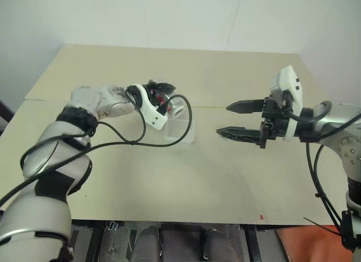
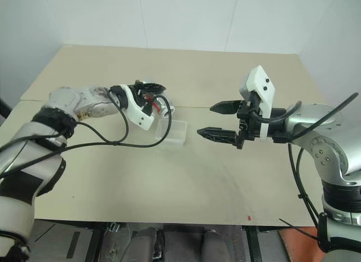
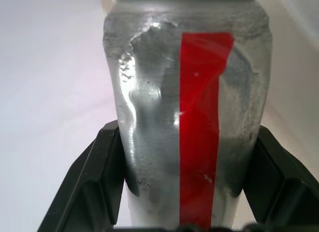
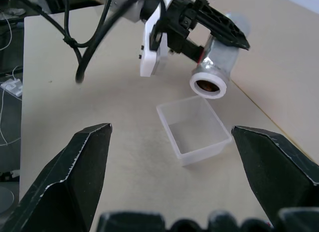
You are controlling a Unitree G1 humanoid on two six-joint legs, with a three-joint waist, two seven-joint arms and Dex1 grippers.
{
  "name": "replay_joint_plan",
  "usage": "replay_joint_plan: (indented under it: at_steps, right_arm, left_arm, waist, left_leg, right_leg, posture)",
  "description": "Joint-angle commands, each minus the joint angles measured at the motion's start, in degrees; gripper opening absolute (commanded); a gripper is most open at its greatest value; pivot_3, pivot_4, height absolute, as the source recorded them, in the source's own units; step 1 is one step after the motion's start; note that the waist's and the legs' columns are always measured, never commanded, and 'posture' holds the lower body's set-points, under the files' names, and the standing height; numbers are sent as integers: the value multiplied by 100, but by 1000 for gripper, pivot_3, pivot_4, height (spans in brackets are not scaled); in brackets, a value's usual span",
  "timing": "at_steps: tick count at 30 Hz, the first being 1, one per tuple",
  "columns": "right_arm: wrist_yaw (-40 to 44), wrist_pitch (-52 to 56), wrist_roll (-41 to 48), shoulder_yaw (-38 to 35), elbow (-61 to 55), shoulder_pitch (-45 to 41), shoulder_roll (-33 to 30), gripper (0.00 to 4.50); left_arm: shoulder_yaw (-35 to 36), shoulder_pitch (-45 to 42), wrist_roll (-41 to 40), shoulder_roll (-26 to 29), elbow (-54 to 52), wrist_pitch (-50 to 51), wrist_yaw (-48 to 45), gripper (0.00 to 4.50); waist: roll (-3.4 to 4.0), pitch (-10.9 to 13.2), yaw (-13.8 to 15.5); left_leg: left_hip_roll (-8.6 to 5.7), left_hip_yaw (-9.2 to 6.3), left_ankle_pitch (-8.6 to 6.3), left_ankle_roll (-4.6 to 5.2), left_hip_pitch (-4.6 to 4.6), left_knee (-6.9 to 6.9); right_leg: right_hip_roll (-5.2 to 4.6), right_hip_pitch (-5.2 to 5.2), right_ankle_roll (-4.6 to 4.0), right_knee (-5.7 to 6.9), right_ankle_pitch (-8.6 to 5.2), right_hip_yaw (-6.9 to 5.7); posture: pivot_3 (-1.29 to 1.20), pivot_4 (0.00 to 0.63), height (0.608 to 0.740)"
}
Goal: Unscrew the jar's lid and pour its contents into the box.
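A pale beige tabletop (image 1: 225, 189) sits in a white-walled corner, bare apart from the few things in play. On the left, the left hand (image 1: 161, 98) is clamped around the jar (image 4: 217, 57), its two black fingers (image 3: 92, 182) pressing the silvery sides on either side of the red label stripe. The jar is held up off the tabletop and tipped over nearly level, its open white-rimmed mouth aimed down towards the box (image 4: 194, 129); the lid is off, and something brownish shows just inside the mouth. That tilt looks chosen so the contents can slide out into the box, which stands on the tabletop just under and slightly ahead of the mouth, and which seems empty so far. The left wrist is rolled and the forearm reaches in across the tabletop. Over on the right, the right hand (image 2: 217, 120) hovers well apart from the box, fingers spread wide with nothing between them, pointing towards the jar, apparently waiting out of the pour's way
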Motion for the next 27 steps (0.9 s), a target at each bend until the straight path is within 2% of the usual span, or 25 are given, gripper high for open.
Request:
replay_joint_plan:
  at_steps: [1, 3, 5, 8, 10, 15, 17, 22, 27]
  right_arm:
    - [-47, -62, 67, -169, 3, 44, 24, 4456]
    - [-83, -20, 111, -178, 20, 53, 61, 4456]
    - [-105, 12, 148, -209, -9, 83, 62, 4456]
    - [-177, 75, 219, -265, -18, 86, 74, 4456]
    - [-232, 120, 278, -295, -45, 88, 71, 4456]
    - [-329, 211, 412, -314, -86, 55, 11, 4456]
    - [-348, 247, 438, -321, -97, 30, -20, 4456]
    - [-370, 226, 397, -228, -49, -49, -65, 4456]
    - [-339, 138, 306, -106, -28, -85, -50, 4456]
  left_arm:
    - [1298, 916, -2945, -248, -1010, 1172, -2315, 2837]
    - [2057, 1654, -4695, -439, -1936, 2442, -3418, 2837]
    - [2624, 2143, -5871, -525, -2804, 3707, -4009, 2837]
    - [3373, 2642, -7344, -664, -3698, 5548, -4220, 2837]
    - [3681, 2861, -7786, -812, -4003, 6256, -3978, 2837]
    - [3863, 3201, -7716, -1121, -4526, 6562, -3563, 2837]
    - [3692, 3121, -7224, -1092, -4451, 6202, -3502, 2837]
    - [2933, 2089, -5435, -846, -3337, 4166, -3582, 2837]
    - [1607, 454, -2929, -360, -1346, 878, -2993, 2837]
  waist:
    - [3, -2, -9]
    - [3, -2, -48]
    - [3, -1, -78]
    - [3, -2, -119]
    - [4, -2, -117]
    - [6, -3, -84]
    - [5, -3, -69]
    - [5, -3, -10]
    - [5, -3, 35]
  left_leg:
    - [-1, 1, 0, 0, 0, 1]
    - [2, 1, 0, -1, 0, 8]
    - [6, -11, 2, -3, 0, 13]
    - [7, -42, 3, -5, 1, 15]
    - [4, -54, -4, 6, 8, 15]
    - [-4, -57, -8, 13, 30, 12]
    - [-3, -56, -7, 12, 29, 11]
    - [-8, -20, -7, 11, 29, 7]
    - [-11, -9, -6, 9, 22, 5]
  right_leg:
    - [-2, 2, 0, 0, 0, 0]
    - [-3, 3, 0, 3, 0, 3]
    - [-3, 1, 1, 6, 0, 8]
    - [5, 3, 1, 10, 0, 9]
    - [6, 11, 1, 13, 0, 11]
    - [4, 35, 1, 7, 0, 14]
    - [5, 30, 1, 8, 0, 15]
    - [6, 33, 0, 0, 0, 12]
    - [5, 32, 1, -16, 0, 11]
  posture:
    - [0, 150, 740]
    - [0, 150, 740]
    - [0, 150, 740]
    - [0, 150, 740]
    - [0, 150, 740]
    - [0, 150, 740]
    - [0, 150, 740]
    - [0, 150, 740]
    - [0, 150, 740]
